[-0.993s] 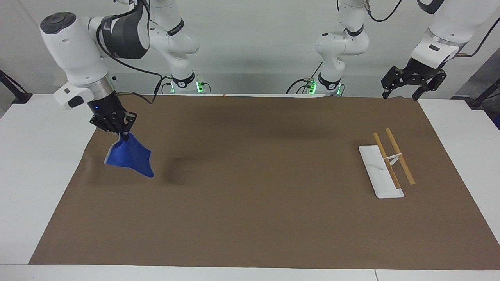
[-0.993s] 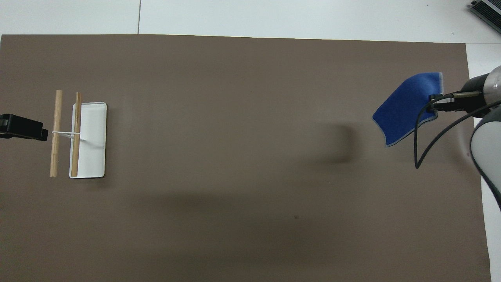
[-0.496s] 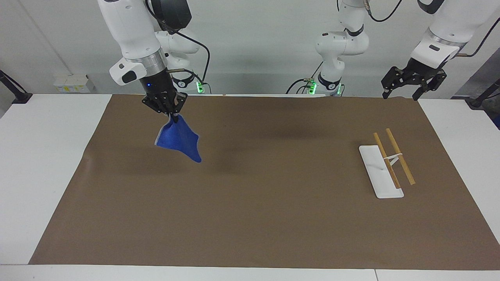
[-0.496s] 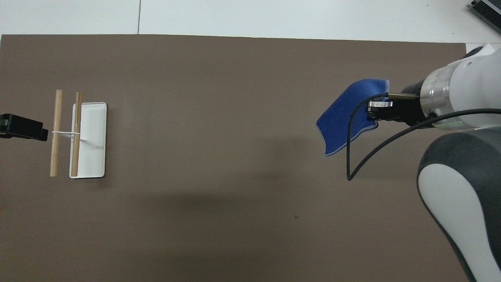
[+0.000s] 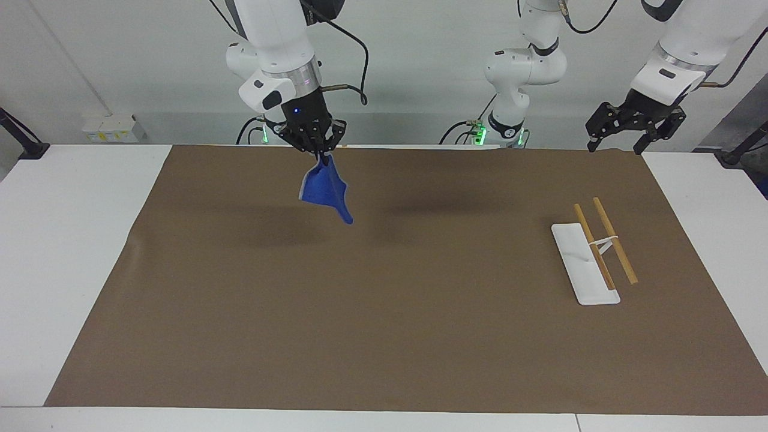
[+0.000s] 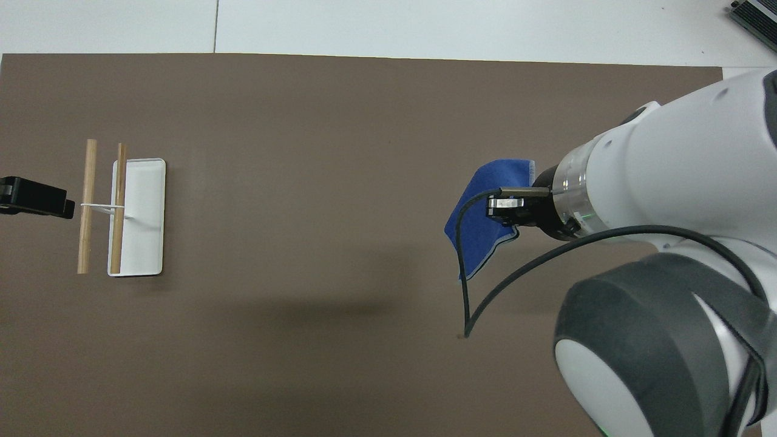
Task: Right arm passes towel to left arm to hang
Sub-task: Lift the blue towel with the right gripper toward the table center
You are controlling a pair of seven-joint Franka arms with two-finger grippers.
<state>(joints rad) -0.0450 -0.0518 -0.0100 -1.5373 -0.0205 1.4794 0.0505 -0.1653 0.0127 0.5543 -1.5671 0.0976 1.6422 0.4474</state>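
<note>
My right end effector is clamped on a corner of the small royal-blue terry towel and has swung it from my end toward mid-mat, nearing handover. My left end effector waits open above the mat's side edge. Only the facing view shows the towel hanging clear of the brown mat; overhead, my wrist covers the grip.

White table bears a brown mat with a small rack.
</note>
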